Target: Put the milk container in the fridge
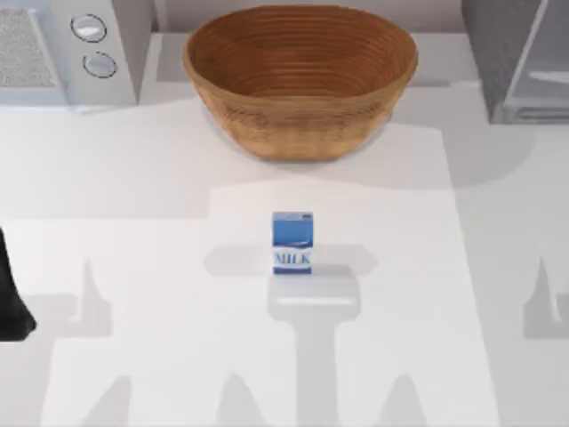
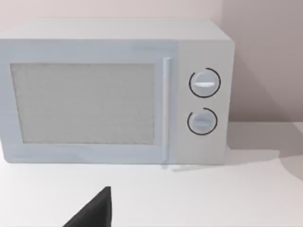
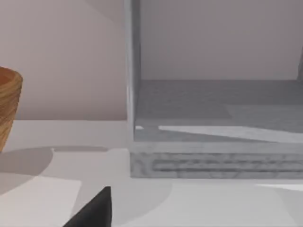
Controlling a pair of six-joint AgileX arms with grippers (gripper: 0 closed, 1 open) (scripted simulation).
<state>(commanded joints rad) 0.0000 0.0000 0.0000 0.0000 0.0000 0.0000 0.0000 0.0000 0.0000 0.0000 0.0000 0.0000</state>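
Nothing is grasped yet: the milk carton (image 1: 292,242) stands upright at the tabletop's (image 1: 133,178) centre, the fridge (image 1: 524,62) sits open at upper right, and I cannot tell either hand's opening, so reaching the carton comes next.

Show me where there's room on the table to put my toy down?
Lots of bare table lies around the milk carton: to its left, its right, and nearer the front edge. The back is crowded: the microwave at left, the basket in the middle, the fridge at right.
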